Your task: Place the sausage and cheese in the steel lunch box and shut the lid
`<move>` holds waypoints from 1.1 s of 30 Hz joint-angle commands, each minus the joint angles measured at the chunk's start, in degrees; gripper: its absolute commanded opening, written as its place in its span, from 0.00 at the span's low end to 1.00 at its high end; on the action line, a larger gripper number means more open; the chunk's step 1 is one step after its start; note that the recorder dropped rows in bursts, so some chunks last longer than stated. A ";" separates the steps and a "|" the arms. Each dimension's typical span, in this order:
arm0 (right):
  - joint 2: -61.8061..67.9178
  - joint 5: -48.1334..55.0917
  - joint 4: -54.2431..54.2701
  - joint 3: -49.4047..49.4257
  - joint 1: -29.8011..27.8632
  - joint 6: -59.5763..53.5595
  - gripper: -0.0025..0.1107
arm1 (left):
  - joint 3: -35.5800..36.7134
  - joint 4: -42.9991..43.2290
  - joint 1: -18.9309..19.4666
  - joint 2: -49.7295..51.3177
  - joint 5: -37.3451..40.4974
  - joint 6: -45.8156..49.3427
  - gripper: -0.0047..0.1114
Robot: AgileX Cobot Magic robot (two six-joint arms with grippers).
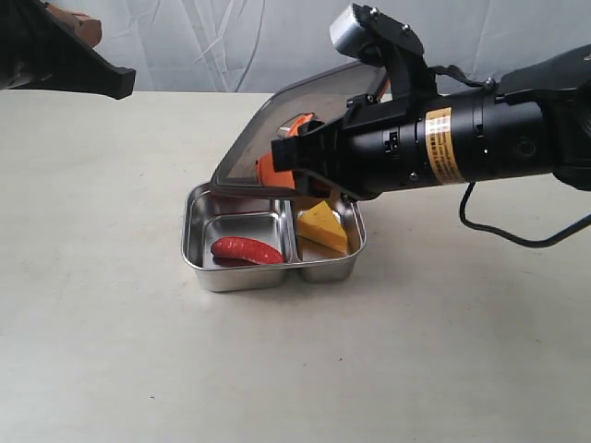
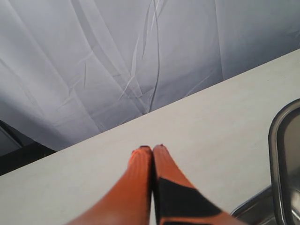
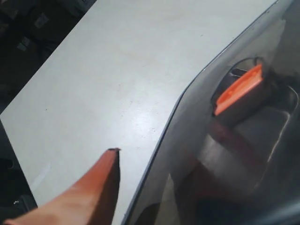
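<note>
The steel lunch box (image 1: 198,266) lies open on the table. The red sausage (image 1: 247,250) is in its left compartment and the yellow cheese (image 1: 322,228) in its right one. The smoky lid (image 1: 277,115) hangs tilted above the box, its low edge near the box's back rim. My right gripper (image 1: 288,171) is shut on the lid, one orange finger (image 3: 104,185) on either face of it. The lid's orange valve tab (image 3: 239,89) shows through the plastic. My left gripper (image 2: 151,149) is shut on nothing, raised at the far left (image 1: 118,83).
A pale backdrop cloth (image 1: 231,37) hangs behind the table. The right arm's black cable (image 1: 489,226) hangs above the table at the right. A curved steel rim (image 2: 280,154) shows at the edge of the left wrist view.
</note>
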 commanded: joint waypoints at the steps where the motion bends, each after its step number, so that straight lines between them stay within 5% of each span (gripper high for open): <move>1: -0.44 -2.43 2.47 0.07 -0.15 -0.35 0.01 | 0.28 -0.27 0.23 0.08 -0.03 0.00 0.04; 7: -0.45 -3.78 31.63 4.52 -0.02 -35.12 0.01 | 0.28 -0.27 0.23 0.08 -0.03 0.00 0.04; 13: -0.45 11.55 72.61 10.13 6.66 -79.79 0.01 | 0.28 -0.27 0.23 0.08 -0.23 0.00 0.04; 21: -1.40 32.86 137.24 6.53 13.99 -159.51 0.01 | 0.28 -0.27 0.23 0.08 -0.23 0.00 0.04; 29: -2.87 41.93 160.44 3.15 11.77 -182.62 0.01 | 0.28 -0.27 0.23 0.08 -0.75 0.00 0.04; 33: -1.87 57.62 177.64 2.53 7.25 -202.09 0.01 | 0.28 -0.27 0.23 0.08 -0.88 0.00 0.04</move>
